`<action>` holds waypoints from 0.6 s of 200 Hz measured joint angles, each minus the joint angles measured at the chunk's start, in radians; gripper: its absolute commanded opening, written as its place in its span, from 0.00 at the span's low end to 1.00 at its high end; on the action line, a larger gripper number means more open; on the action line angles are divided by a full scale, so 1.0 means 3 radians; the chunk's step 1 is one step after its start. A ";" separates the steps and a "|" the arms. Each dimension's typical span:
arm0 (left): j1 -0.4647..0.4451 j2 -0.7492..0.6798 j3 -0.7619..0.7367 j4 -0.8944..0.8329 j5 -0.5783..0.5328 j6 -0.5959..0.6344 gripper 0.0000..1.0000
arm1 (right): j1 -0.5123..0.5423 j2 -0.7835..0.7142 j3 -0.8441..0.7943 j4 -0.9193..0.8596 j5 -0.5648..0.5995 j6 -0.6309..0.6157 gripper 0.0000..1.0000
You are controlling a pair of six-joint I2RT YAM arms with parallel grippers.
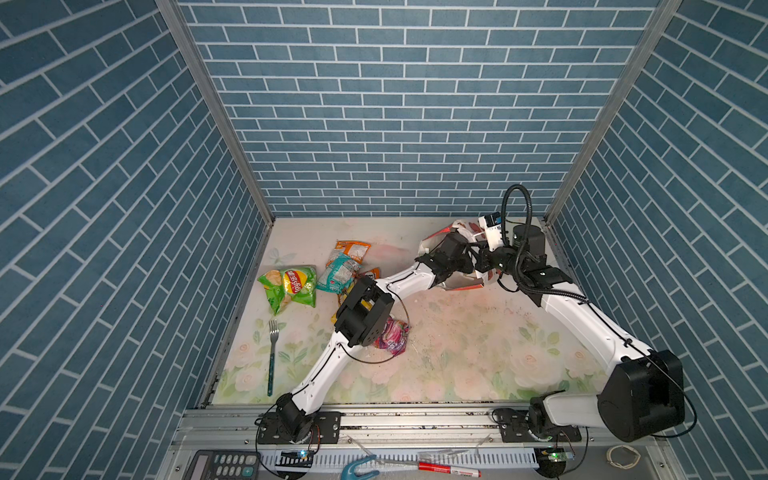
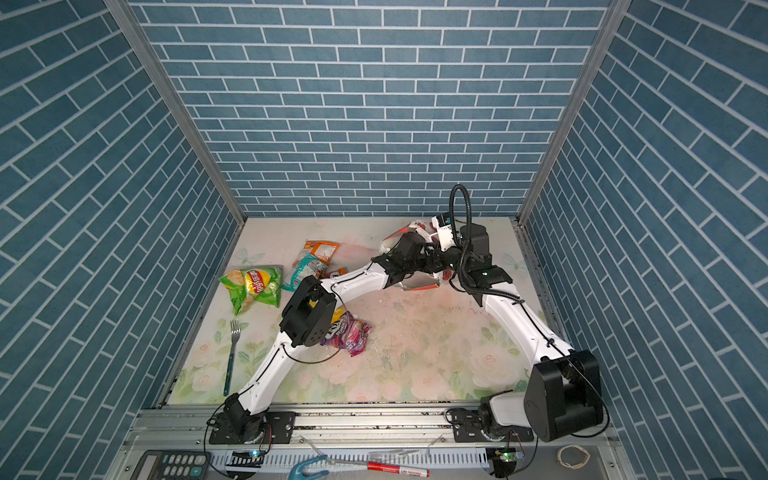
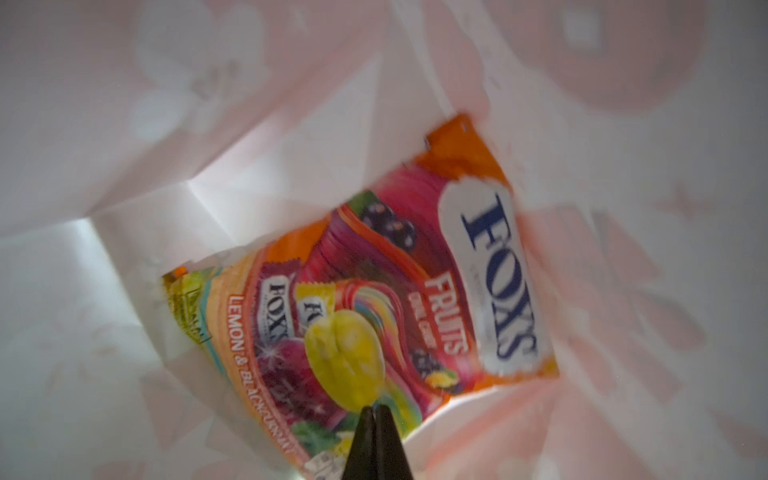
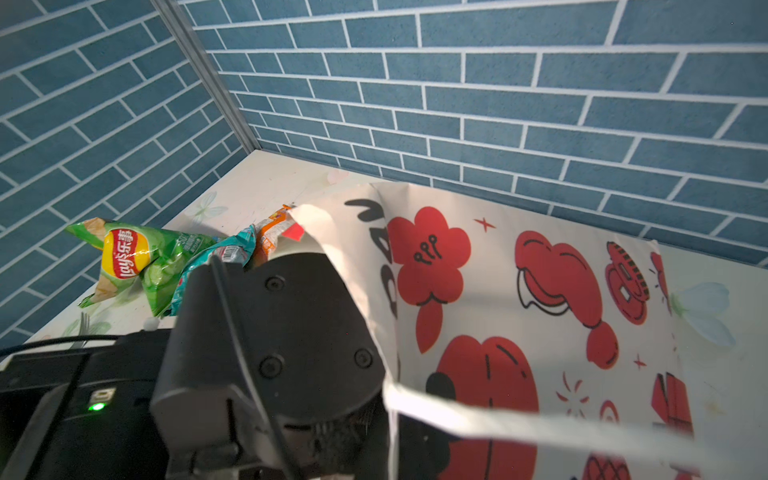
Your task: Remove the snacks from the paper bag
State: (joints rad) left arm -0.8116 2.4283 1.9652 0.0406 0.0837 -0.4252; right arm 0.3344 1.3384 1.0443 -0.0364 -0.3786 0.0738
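The paper bag (image 1: 436, 237) (image 2: 420, 283) (image 4: 540, 291), white with red cartoon prints, lies on its side at the back right, its mouth facing left. My left arm reaches into it. In the left wrist view my left gripper (image 3: 374, 409) is shut, its tips in front of an orange FOX'S packet (image 3: 415, 266) on the bag's floor. My right gripper (image 1: 477, 251) (image 2: 436, 253) is at the bag's mouth, shut on its rim. Out on the table lie a green Lay's bag (image 1: 289, 286) (image 2: 253, 286) (image 4: 129, 257), a teal-white packet (image 1: 338, 272), an orange-white packet (image 1: 351, 249) and a purple FOX'S packet (image 1: 392, 338) (image 2: 347, 332).
A fork (image 1: 272, 357) lies near the left wall. My left elbow (image 1: 363, 316) hangs over the purple packet. Blue brick walls close in the table on three sides. A calculator (image 1: 224, 463), a red marker (image 1: 449, 468) and a rubber band (image 1: 623, 455) sit beyond the front rail.
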 measured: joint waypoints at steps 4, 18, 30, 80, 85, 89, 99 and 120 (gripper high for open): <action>-0.0004 -0.0047 -0.0072 0.0023 -0.0001 0.0008 0.00 | 0.0011 -0.0005 -0.0001 -0.0003 -0.0009 0.0001 0.00; -0.0018 -0.0202 -0.0309 0.0118 0.0005 0.0020 0.00 | 0.0043 -0.0027 -0.0001 -0.0003 -0.0046 -0.0001 0.00; -0.0031 -0.0329 -0.0477 0.0195 0.0023 0.0027 0.00 | 0.0058 -0.0051 -0.0001 -0.0003 -0.0069 -0.0001 0.00; -0.0038 -0.0692 -0.0908 0.0497 0.0036 0.0001 0.00 | 0.0064 -0.0120 -0.0001 -0.0001 -0.0076 -0.0005 0.00; -0.0036 -0.0708 -0.0932 0.0526 0.0036 -0.0008 0.00 | 0.0064 -0.0125 -0.0001 -0.0001 -0.0076 -0.0008 0.00; -0.0033 -0.0718 -0.0954 0.0548 0.0036 -0.0018 0.00 | 0.0064 -0.0130 -0.0001 -0.0003 -0.0076 -0.0010 0.00; -0.0027 -0.0736 -0.0992 0.0586 0.0039 -0.0042 0.00 | 0.0064 -0.0136 -0.0001 -0.0006 -0.0076 -0.0011 0.00; 0.0004 -0.0744 -0.1047 0.0661 0.0088 -0.0136 0.22 | 0.0064 -0.0139 -0.0001 -0.0025 -0.0076 -0.0013 0.00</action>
State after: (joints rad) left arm -0.8104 2.2051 1.6512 0.2390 0.1101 -0.4660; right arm 0.3534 1.2968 1.0439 -0.0441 -0.4015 0.0700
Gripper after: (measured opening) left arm 0.045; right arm 0.048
